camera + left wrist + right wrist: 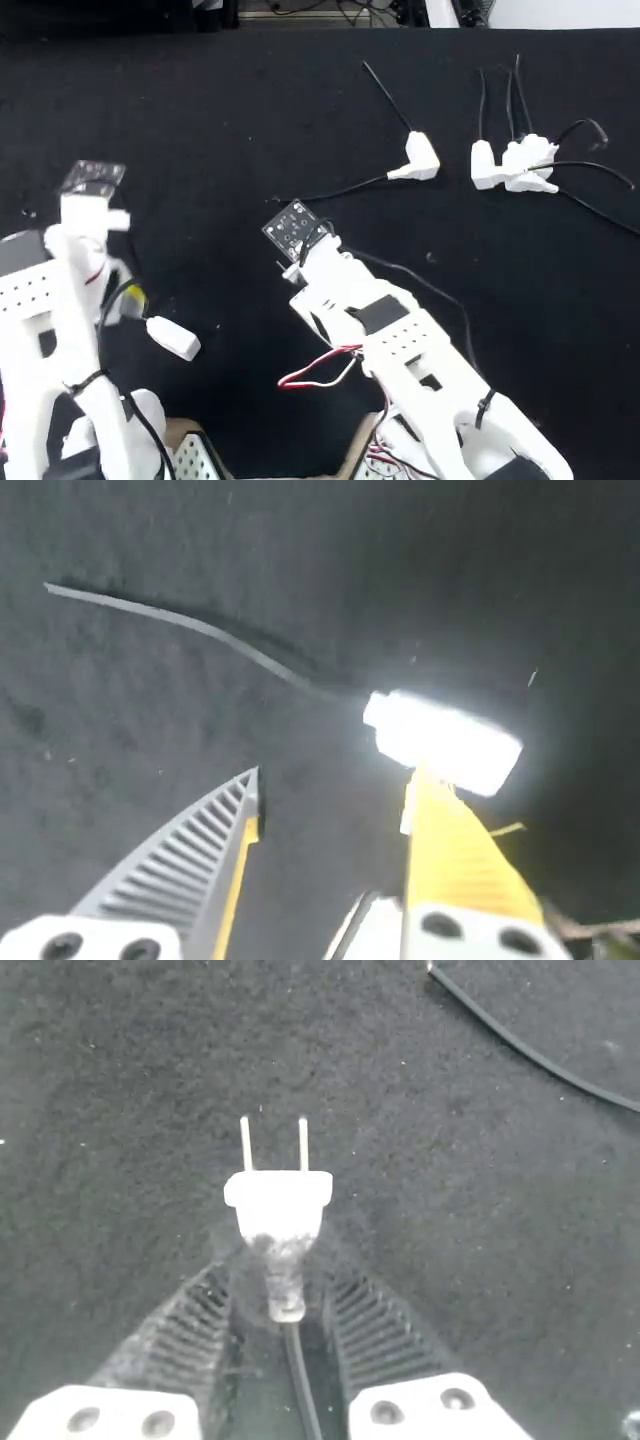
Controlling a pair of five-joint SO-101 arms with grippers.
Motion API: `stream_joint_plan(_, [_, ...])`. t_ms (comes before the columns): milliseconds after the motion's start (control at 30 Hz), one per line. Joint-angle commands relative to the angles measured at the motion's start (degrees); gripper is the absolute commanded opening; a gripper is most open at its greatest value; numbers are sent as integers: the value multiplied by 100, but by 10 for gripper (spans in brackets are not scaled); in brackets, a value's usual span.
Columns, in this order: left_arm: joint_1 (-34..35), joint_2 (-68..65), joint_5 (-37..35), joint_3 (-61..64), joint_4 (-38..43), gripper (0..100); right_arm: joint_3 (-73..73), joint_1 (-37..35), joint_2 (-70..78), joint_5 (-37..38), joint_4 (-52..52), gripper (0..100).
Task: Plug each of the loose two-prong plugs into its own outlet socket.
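Observation:
A white two-prong plug [277, 1205] sits between the fingers of my right gripper [283, 1280], which is shut on its neck. The prongs point straight away from the gripper over the black mat, and the cord runs back between the fingers. In the high view this gripper [308, 252] is at mid-table, under its wrist camera. My left gripper [332, 780] stands open at the left of the table [135, 300]. A white socket block [445, 742] with a thin cord lies just past its yellow finger [450, 850], outside the gap; it also shows in the high view [173, 338].
At the back right lie an angled white connector [421, 160] on a black cord and a cluster of white plug and socket pieces [515, 166] with several cords. A black mat [200, 130] covers the table. Red and white wires [315, 372] hang beside the right arm.

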State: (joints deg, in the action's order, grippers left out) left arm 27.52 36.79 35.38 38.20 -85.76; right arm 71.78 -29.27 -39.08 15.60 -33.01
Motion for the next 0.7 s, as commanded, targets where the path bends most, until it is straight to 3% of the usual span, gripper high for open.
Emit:
stream_joint_plan(0, [400, 185, 1371, 523, 9, 231, -31, -62, -198, -44, 132, 10])
stream_joint_plan(133, [356, 220, 1934, 1235, 176, 231, -22, -62, -198, -44, 132, 10])
stream_joint_plan(233, [277, 220, 1758, 1842, 1125, 230, -31, -53, -207, -44, 123, 10])
stream_joint_plan(400, [-136, 229, 615, 2554, 2637, 230, -40, -53, -207, -44, 62, 10])
stream_joint_plan(667, [-2018, 229, -941, 2316, 2725, 230, -84, 378, -207, -35, 44, 10])
